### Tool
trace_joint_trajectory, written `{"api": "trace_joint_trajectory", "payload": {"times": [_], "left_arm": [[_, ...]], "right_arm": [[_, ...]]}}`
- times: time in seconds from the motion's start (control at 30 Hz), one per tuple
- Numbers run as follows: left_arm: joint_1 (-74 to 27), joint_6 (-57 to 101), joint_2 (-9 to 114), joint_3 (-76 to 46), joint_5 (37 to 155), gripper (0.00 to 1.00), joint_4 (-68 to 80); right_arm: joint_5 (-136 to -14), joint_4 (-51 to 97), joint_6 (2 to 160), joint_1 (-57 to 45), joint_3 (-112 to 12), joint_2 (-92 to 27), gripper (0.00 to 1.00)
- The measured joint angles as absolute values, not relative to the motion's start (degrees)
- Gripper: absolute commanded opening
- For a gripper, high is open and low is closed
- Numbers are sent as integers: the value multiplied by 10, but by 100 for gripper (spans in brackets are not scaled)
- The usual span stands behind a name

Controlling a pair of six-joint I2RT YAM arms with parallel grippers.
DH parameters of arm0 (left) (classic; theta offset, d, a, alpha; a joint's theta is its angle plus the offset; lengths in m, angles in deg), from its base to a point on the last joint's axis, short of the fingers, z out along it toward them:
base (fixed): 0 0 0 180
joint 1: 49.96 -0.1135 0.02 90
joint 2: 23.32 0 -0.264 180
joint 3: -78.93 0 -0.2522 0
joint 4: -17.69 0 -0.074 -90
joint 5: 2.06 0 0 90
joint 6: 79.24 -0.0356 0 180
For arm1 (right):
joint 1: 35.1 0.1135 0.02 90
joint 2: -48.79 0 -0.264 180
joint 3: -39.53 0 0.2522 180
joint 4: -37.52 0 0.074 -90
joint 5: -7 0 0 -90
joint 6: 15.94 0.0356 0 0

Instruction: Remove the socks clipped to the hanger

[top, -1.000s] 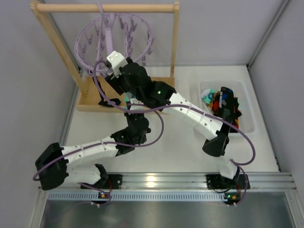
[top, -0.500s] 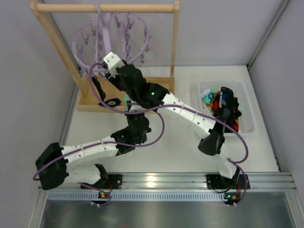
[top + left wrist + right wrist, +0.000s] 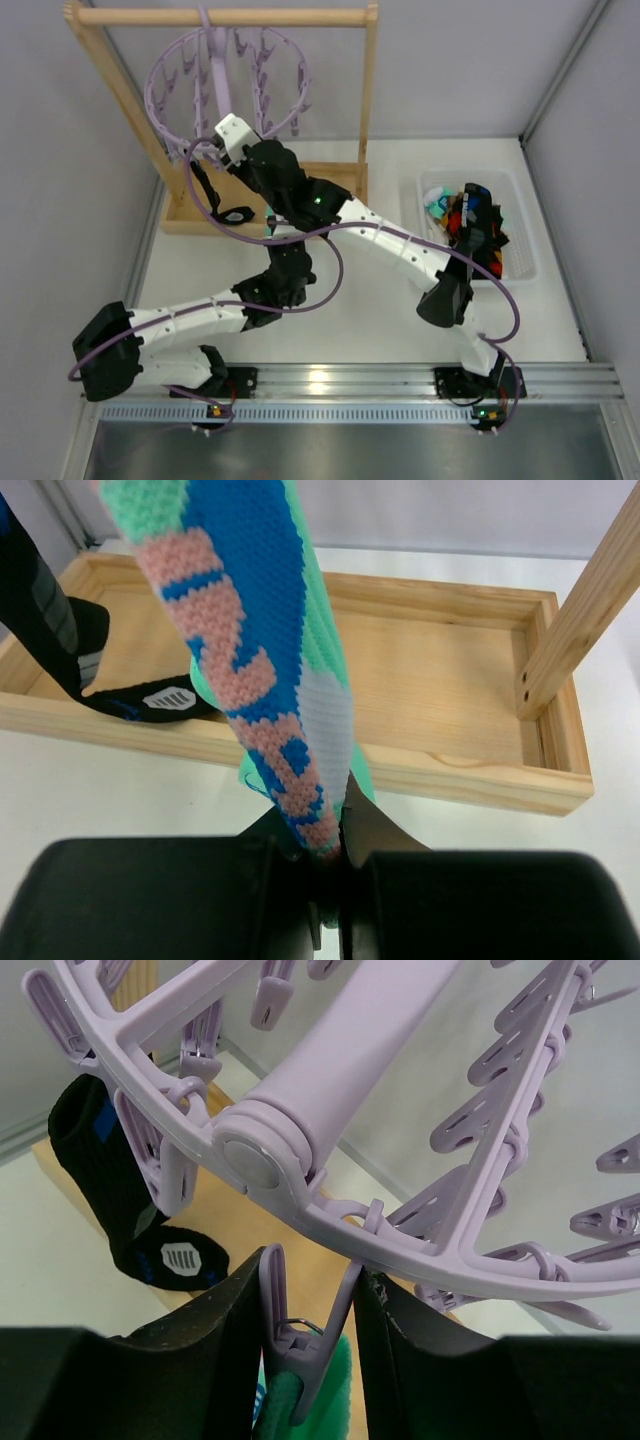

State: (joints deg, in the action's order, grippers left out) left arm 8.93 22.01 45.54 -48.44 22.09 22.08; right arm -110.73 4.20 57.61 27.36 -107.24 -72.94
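If you start at the far left, at about 10 o'clock on the table (image 3: 375,320), you find the wooden rack (image 3: 220,16) with the hanger (image 3: 340,1070) hooked over its rail. A black sock (image 3: 95,1150) hangs from a peg on the ring's 7 o'clock side. Its toe, which carries a small white patch, rests in the rack's base tray (image 3: 450,680).

Just right of that sock, the knit sock (image 3: 255,650), teal with blue, pink and white, hangs straight down in front of the tray. Your left gripper (image 3: 335,865) is closed on its lower end, the fingers pinched together around the fabric with no gap showing. From there the sock runs up and out of the top of the left wrist view.

Higher up, your right gripper (image 3: 308,1330) sits under the ring at about its 6 o'clock. Its fingers are nearly together and press on both sides of one clip peg (image 3: 305,1372). Green fabric shows just below that peg, between the fingers. You cannot tell from these views whether the peg's jaws have let go of the fabric.

Far right, at 3 o'clock on the table and well apart from the rack, the bin (image 3: 527,235) holds a heap of socks (image 3: 470,215) in black, teal and orange.
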Motion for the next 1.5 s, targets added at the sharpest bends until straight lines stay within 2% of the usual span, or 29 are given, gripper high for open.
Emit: {"api": "trace_joint_trajectory", "payload": {"times": [0.17, 0.2, 0.23, 0.33, 0.43, 0.53, 0.7, 0.8, 0.83, 1.1, 1.2, 1.33, 1.5], "left_arm": [[89, 255, 441, -518, 240, 0, 223], [89, 259, 438, -520, 241, 0, 223], [89, 263, 436, -522, 241, 0, 223], [88, 273, 424, -529, 245, 0, 223], [85, 278, 413, -536, 250, 0, 223], [81, 279, 409, -538, 252, 0, 223], [78, 280, 409, -538, 259, 0, 223], [78, 277, 409, -536, 264, 0, 223], [78, 275, 410, -534, 266, 0, 221], [78, 256, 432, -508, 268, 0, 218], [78, 250, 437, -504, 268, 0, 218], [78, 242, 447, -497, 269, 0, 215], [78, 241, 451, -490, 271, 0, 215]], "right_arm": [[-1102, 45, 578, 274, -1070, -729, 16], [-1100, 46, 582, 273, -1068, -729, 8], [-1099, 48, 583, 273, -1067, -729, 6], [-1095, 56, 595, 272, -1059, -728, 6], [-1086, 63, 608, 269, -1047, -721, 15], [-1076, 64, 620, 266, -1040, -714, 36], [-1060, 66, 628, 266, -1036, -710, 38], [-1060, 66, 627, 266, -1036, -710, 45], [-1060, 66, 627, 266, -1036, -710, 50], [-1070, 65, 617, 270, -1035, -710, 59], [-1086, 72, 610, 274, -1025, -706, 70], [-1101, 93, 598, 279, -995, -689, 71], [-1120, 96, 579, 282, -998, -687, 67]]}}
